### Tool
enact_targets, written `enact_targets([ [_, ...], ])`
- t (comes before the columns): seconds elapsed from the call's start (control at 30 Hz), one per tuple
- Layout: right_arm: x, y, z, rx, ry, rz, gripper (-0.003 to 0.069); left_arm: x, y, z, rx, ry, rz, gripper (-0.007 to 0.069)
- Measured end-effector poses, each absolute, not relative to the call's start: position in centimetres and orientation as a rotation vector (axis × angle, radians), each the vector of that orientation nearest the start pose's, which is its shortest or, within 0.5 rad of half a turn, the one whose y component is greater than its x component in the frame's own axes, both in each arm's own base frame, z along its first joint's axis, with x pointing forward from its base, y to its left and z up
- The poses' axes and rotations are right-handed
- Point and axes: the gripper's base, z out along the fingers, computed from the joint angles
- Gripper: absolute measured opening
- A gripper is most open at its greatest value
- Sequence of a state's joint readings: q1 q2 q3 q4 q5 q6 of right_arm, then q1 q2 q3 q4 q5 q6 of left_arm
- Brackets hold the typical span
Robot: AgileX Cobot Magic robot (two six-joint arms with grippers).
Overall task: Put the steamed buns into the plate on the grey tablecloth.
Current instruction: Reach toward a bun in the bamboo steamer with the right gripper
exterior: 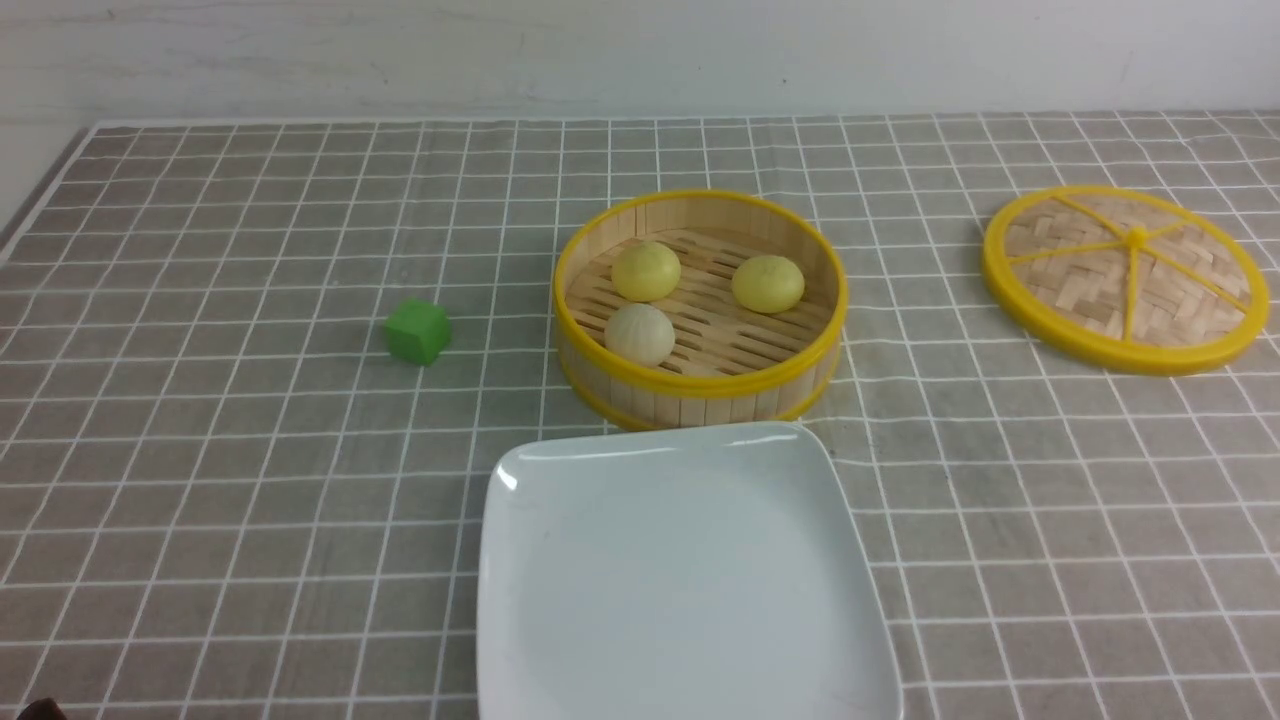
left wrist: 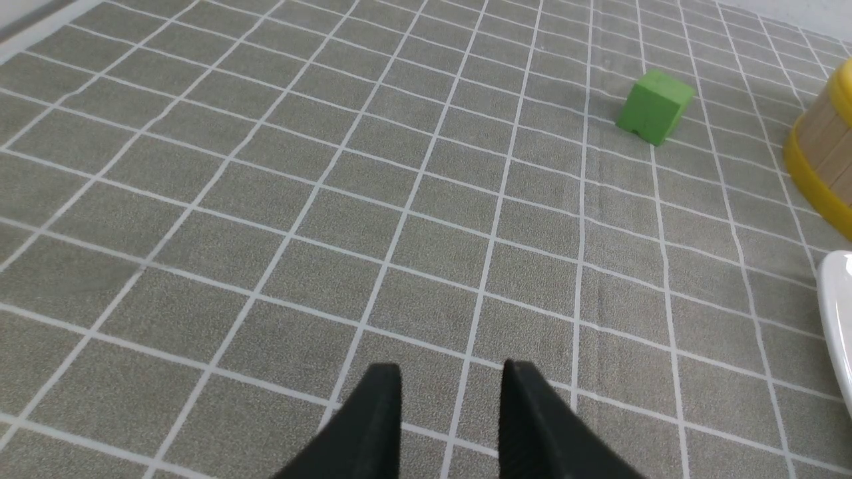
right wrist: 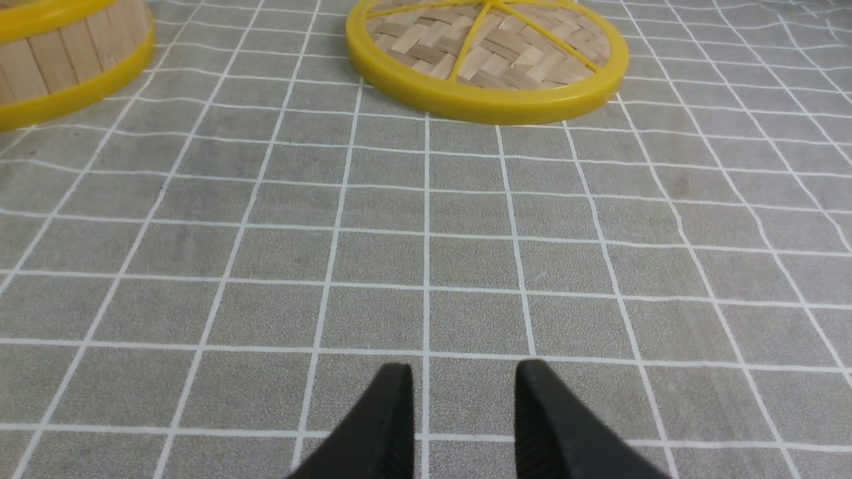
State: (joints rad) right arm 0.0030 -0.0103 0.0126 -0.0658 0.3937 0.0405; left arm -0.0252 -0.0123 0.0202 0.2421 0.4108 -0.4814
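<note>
Three steamed buns lie inside a round bamboo steamer (exterior: 700,385): two pale yellow ones (exterior: 646,270) (exterior: 768,283) and an off-white one (exterior: 640,334). The white square plate (exterior: 680,580) rests bare on the grey tablecloth (exterior: 200,450), just in front of the steamer. Only a dark tip of my left gripper shows in the front view, at the bottom left corner. My left gripper (left wrist: 452,372) hangs open over bare cloth, with the plate's rim (left wrist: 840,313) off to one side. My right gripper (right wrist: 464,372) is open too, over bare cloth, nothing between its fingers.
A small green cube (exterior: 418,331) (left wrist: 654,106) sits on the cloth left of the steamer. The woven yellow-rimmed lid (exterior: 1125,278) (right wrist: 486,56) lies flat at the far right. A white wall borders the cloth at the back.
</note>
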Motion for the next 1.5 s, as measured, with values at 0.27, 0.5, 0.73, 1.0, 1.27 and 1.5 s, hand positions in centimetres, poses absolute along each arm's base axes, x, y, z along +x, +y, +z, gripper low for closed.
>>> enact_targets([
  [0.27, 5.3, 0.3, 17.6, 0.212, 1.829, 0.212, 0.0239, 5.2, 0.7, 17.1, -0.285, 1.87, -0.103, 0.0239],
  [0.5, 5.4, 1.1, 18.1, 0.609, 1.72, 0.674, 0.0239, 5.2, 0.7, 17.1, -0.285, 1.87, -0.103, 0.024],
  [0.73, 5.5, 1.2, 18.4, 0.661, 1.668, 0.744, 0.0234, 5.2, 0.7, 17.1, -0.285, 1.87, -0.103, 0.024],
  [1.0, 5.0, 1.0, 26.8, 0.373, 1.541, 0.54, 0.0012, 5.2, 0.7, 17.1, -0.285, 1.87, -0.103, 0.024],
  [1.27, 10.1, 1.9, 29.2, 0.149, 2.322, 0.359, 0.0003, 5.2, 0.7, 17.1, -0.285, 1.87, -0.103, 0.024],
  [1.5, 16.9, 3.4, 28.1, 0.051, 2.635, 0.546, 0.0095, 5.2, 0.7, 17.1, -0.285, 1.87, -0.103, 0.024],
])
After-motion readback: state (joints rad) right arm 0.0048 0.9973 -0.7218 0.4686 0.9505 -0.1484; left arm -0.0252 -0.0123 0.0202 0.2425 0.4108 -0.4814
